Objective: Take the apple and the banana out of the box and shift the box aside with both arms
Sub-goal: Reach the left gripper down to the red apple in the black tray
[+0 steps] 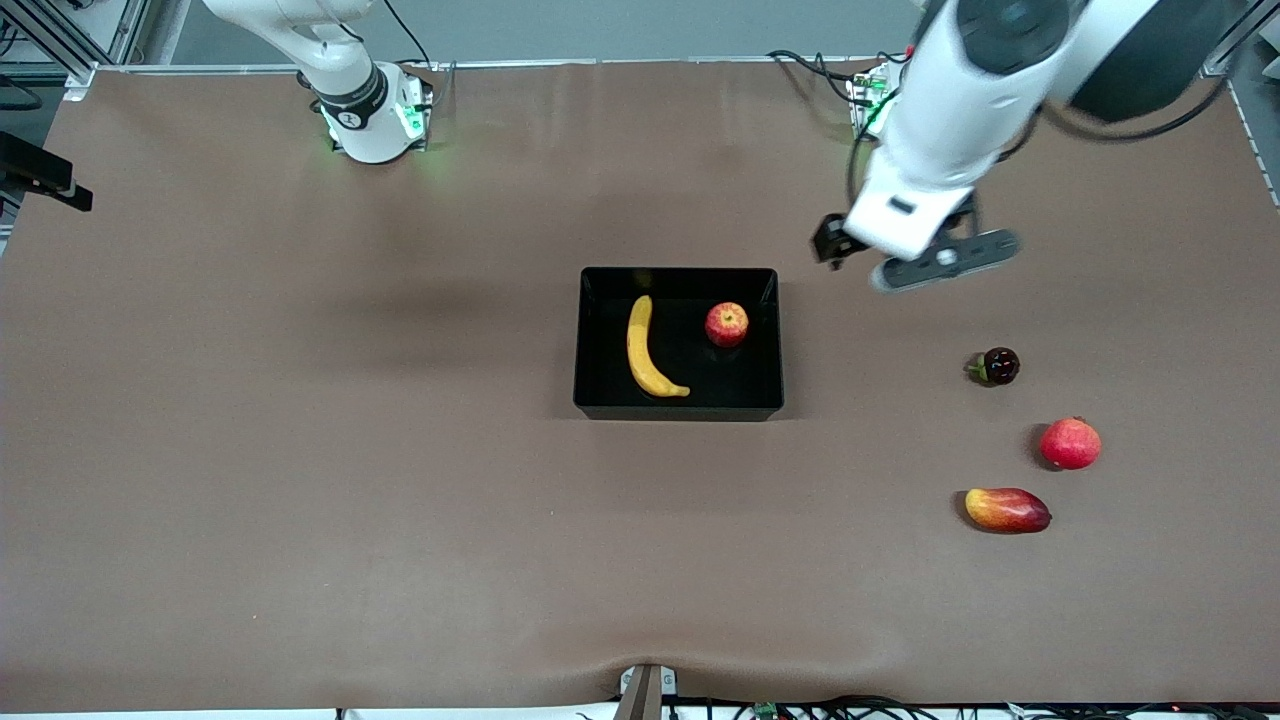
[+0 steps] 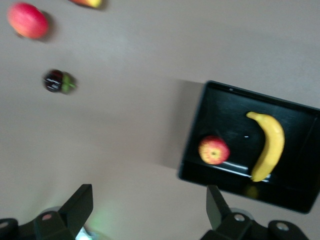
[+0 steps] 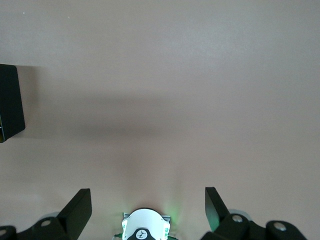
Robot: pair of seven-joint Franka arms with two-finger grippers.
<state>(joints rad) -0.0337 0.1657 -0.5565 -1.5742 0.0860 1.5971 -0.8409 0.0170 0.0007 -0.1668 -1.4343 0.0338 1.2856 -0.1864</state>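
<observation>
While both arms hang clear of the fruit, we see the shallow glossy black plastic tray [image 1: 679,402] sitting mid-tabletop [image 1: 300,450] with two things in it. The long curved yellow banana [image 1: 645,350] lies in the half toward the right arm's end, and the small round red apple with yellow streaks [image 1: 727,324] sits in the half toward the left arm's end, apart from the banana.

Left pincer [image 2: 147,212] hovers over bare tabletop between the tray and the left arm's base, fingers [image 2: 79,206] spread wide, nothing between them. Right pincer [image 3: 147,210] is just visible at the left edge of the front view; its wrist view shows it high over bare tabletop above its own base, fingers [image 3: 78,209] wide apart, empty, with a corner of the tray at the edge.

Toward the left arm's end we note three loose fruits: a small dark round fruit with a green stem end [image 1: 996,366], possibly a mangosteen, hard to tell; a plain red round fruit with a small crown [image 1: 1070,443] nearer the front camera; and an oblong red-and-yellow mango [image 1: 1007,510] nearest of all.
</observation>
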